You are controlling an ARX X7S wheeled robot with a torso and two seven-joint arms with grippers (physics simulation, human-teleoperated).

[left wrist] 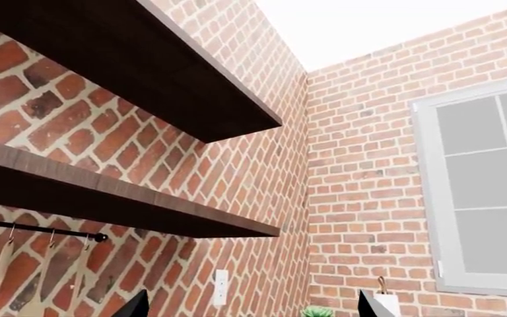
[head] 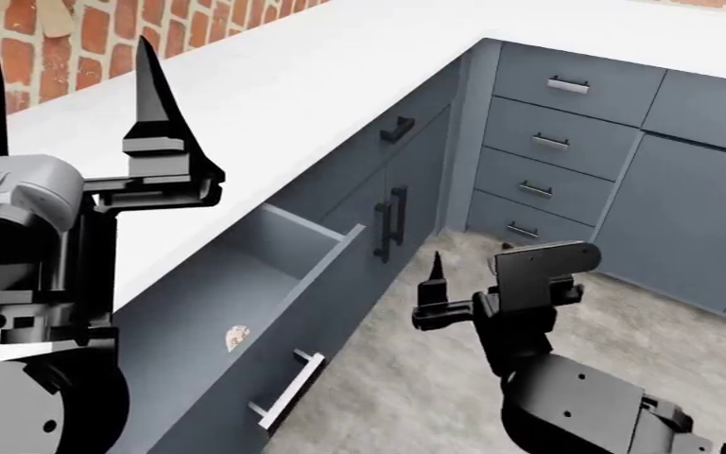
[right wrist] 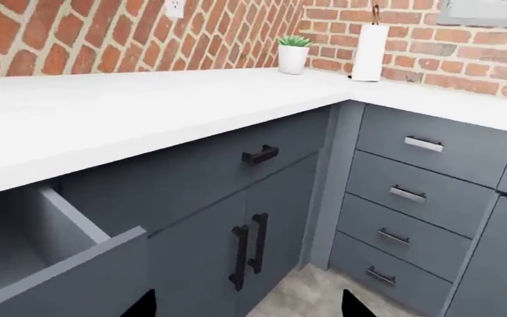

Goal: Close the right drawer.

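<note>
The right drawer (head: 298,326) stands pulled out at the lower left of the head view, slate blue-grey with a silver bar handle (head: 285,390) and a grey inside. Its front edge also shows in the right wrist view as the drawer (right wrist: 68,281). My right gripper (head: 445,284) hovers high over the floor, to the right of the drawer front and apart from it. Its fingertips (right wrist: 143,305) are spread wide, so it is open and empty. My left gripper (head: 60,85) is raised high above the counter, pointing up at the brick wall, fingertips (left wrist: 135,305) wide apart, holding nothing.
A small pale object (head: 237,336) lies inside the drawer. Beside it are cabinet doors with black handles (head: 391,222), and a corner stack of narrow drawers (head: 552,142) with short silver handles. The white countertop (head: 287,85) carries a potted plant (right wrist: 292,53) and a paper roll (right wrist: 368,51). Wall shelves (left wrist: 130,198) hang above.
</note>
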